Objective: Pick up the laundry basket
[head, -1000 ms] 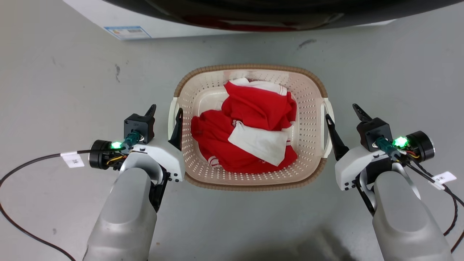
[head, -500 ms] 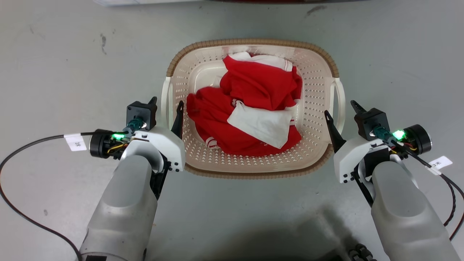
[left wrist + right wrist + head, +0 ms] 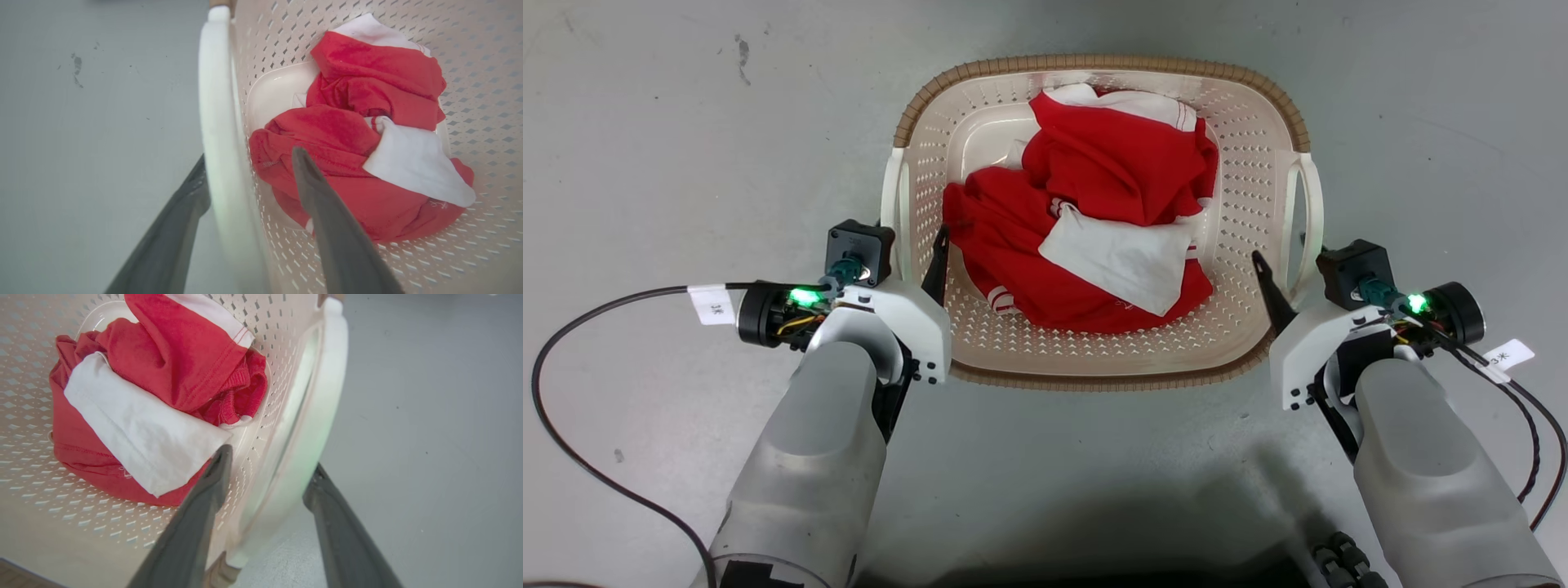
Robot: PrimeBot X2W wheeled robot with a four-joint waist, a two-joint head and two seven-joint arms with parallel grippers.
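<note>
The laundry basket [image 3: 1094, 64] sits on the grey floor [image 3: 645, 122], with red and white clothes [image 3: 1111, 163] heaped inside. The left gripper [image 3: 913, 245] straddles the left handle [image 3: 892, 204] with fingers spread, and the right gripper [image 3: 1282, 253] does likewise at the right handle [image 3: 1312, 212]. It seems best to close both together, squarely on the bars, then lift level.

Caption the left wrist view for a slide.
Open left end effector straddling the white handle of the basket, red and white clothes inside.
</note>
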